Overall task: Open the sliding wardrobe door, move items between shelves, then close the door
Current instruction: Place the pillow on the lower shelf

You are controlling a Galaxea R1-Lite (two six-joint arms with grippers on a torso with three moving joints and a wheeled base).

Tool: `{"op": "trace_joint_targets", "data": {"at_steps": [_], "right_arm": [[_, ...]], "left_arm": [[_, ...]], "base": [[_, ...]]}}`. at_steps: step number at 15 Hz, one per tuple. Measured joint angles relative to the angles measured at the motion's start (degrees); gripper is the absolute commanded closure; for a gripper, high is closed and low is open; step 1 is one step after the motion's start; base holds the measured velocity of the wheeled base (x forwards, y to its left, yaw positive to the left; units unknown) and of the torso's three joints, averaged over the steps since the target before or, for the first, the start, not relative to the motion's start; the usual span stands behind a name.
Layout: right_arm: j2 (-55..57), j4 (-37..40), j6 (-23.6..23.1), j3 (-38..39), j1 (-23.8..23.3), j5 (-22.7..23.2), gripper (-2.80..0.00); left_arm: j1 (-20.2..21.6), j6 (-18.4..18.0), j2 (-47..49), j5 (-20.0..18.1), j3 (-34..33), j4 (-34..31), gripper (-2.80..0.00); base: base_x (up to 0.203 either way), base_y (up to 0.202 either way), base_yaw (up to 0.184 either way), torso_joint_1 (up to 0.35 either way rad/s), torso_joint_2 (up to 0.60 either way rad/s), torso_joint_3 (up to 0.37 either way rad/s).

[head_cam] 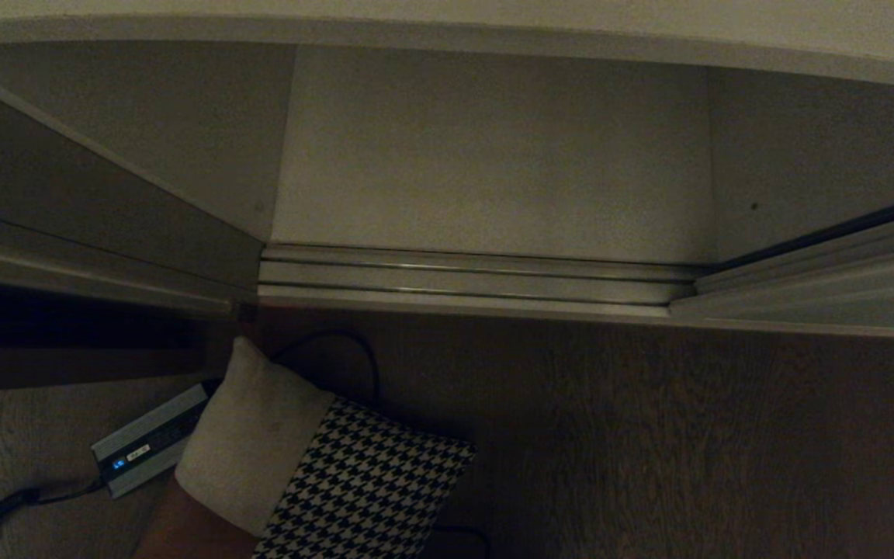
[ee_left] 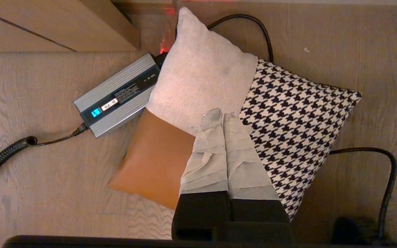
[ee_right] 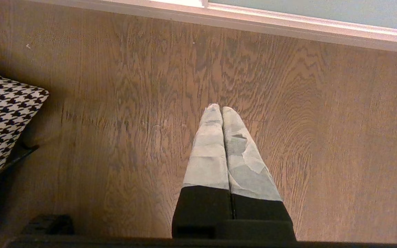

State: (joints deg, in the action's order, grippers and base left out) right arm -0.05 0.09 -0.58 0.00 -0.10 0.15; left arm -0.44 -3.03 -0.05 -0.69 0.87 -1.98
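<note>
The houndstooth cushion [head_cam: 369,489] lies on the dark wood floor in front of the wardrobe, its cream strip [ee_left: 202,75] toward the rails, with an orange-brown part [ee_left: 153,158] beside that strip. My left gripper [ee_left: 223,115] hangs shut and empty above the cushion. Over bare floor to the cushion's right, my right gripper [ee_right: 219,108] is shut and empty too. Neither shows in the head view. The wardrobe stands open in the middle, showing a pale shelf board [head_cam: 493,155]. The sliding wardrobe door [ee_right: 322,12] shows its framed lower edge [head_cam: 819,287] at the right.
A silver-grey power brick [ee_left: 115,94] with a blue light lies against the cushion, black cables [ee_left: 2,158] trailing from it over the floor. Silver floor rails [head_cam: 462,279] cross in front of the opening. Another panel [head_cam: 67,194] closes the left side.
</note>
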Motion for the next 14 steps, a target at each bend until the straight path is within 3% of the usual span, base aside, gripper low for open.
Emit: {"op": "trace_joint_targets", "data": {"at_steps": [7,10,14], "right_arm": [[0.02,0.01,0.01,0.00,0.00,-0.02,0.00],[0.02,-0.02,-0.02,0.00,0.00,0.01,0.00],[0.02,0.01,-0.02,0.00,0.00,0.01,0.00]], "left_arm": [[0.00,-4.21,0.52,-0.21,1.42,-1.50,0.00],[0.00,-6.58,5.29,-1.25,10.06,-5.36,0.00],[-0.18,-6.72,18.39,-0.30,17.92,-11.42,0.00]], "base": [[0.000,0.000,0.000,0.000,0.00,0.000],[0.000,0.000,0.000,0.000,0.00,0.000],[0.000,0.000,0.000,0.000,0.00,0.000]]}}
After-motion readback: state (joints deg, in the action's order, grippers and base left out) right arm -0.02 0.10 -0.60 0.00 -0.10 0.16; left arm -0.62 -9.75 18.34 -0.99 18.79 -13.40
